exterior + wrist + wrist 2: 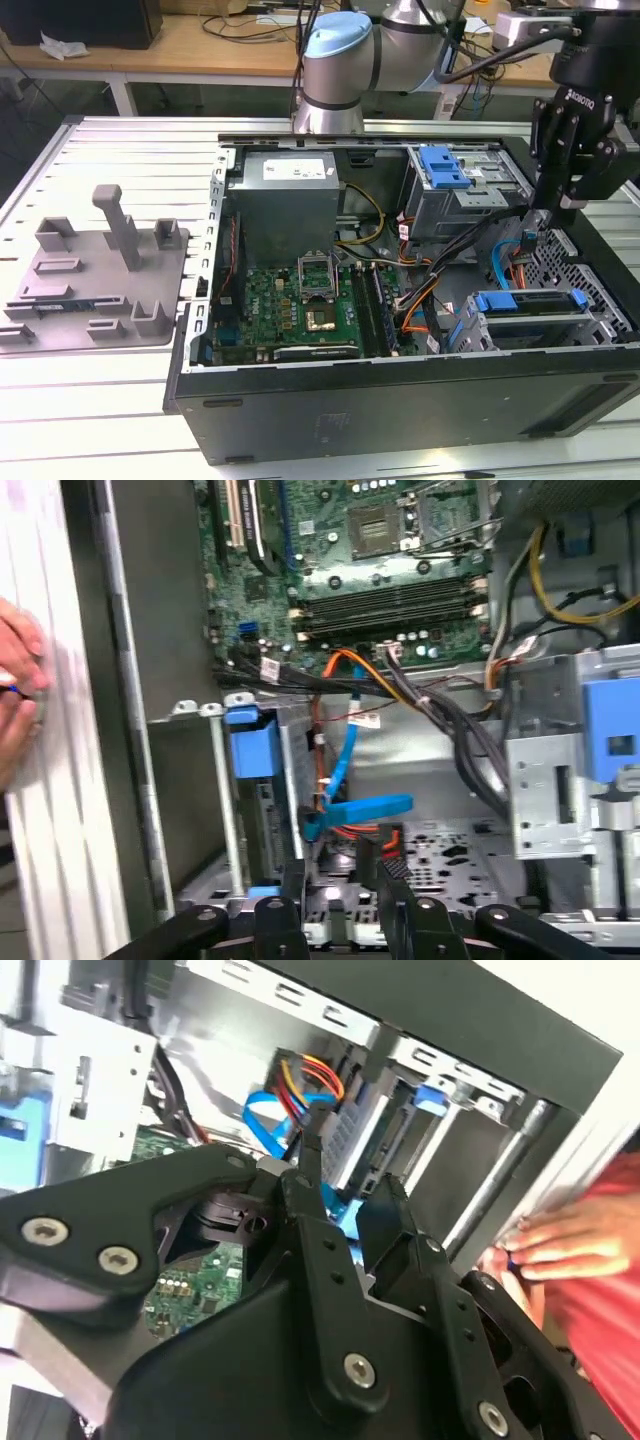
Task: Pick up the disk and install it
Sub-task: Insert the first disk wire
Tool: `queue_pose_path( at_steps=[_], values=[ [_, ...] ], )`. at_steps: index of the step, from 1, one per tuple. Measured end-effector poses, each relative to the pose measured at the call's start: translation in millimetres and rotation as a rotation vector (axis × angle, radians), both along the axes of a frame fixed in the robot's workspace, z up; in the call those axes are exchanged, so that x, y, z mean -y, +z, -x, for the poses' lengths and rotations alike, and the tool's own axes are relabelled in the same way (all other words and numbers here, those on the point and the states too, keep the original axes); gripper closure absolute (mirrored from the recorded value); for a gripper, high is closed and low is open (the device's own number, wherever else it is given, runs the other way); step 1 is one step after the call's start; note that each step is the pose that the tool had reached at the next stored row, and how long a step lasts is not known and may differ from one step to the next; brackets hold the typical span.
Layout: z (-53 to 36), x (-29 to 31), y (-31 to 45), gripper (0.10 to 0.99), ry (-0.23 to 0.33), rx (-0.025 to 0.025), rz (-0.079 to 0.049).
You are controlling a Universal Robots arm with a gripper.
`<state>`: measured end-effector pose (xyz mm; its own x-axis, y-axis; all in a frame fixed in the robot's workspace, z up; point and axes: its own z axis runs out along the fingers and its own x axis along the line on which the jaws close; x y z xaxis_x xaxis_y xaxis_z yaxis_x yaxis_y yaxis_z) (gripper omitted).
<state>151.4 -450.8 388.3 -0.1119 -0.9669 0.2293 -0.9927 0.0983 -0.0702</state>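
Silver disk (530, 312) in its blue plastic carrier sits in the sheet-metal bay of the open case (400, 400), exterior view; black gripper (535, 225) just above. Second wrist view: slim fingers (385, 1200) parted, empty. First wrist view: disk on edge beside perforated steel.

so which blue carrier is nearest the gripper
The one on the disk, low at the exterior view's right, below the gripper; the other carrier sits farther off, higher in that view.

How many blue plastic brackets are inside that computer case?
2: one blue bracket in the far drive cage, another on the disk in the near cage. More may be hidden.
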Motion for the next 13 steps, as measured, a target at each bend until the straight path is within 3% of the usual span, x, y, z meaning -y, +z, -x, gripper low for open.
queue_pose_path(
  at_steps=[1,3,4,5,7,9,11,13],
  values=[
    [-0.1,-1.1,-0.3,0.667,-0.001,0.0,0.025],
    [-0.3,-4.3,-0.7,0.667,-0.002,0.0,0.053],
    [-0.3,-8.7,-1.3,0.667,-0.002,0.0,0.071],
    [-0.4,-12.4,-1.9,0.667,-0.002,0.0,0.08],
    [-0.6,-27.0,-3.9,0.667,-0.002,0.0,0.104],
    [-1.8,-40.1,-6.2,0.667,-0.002,-0.0007,0.14],
    [-3.3,-40.1,-6.8,0.667,-0.012,-0.0025,0.174],
    [-3.5,-40.1,-7.7,0.667,-0.034,-0.0044,0.182]
  ],
)
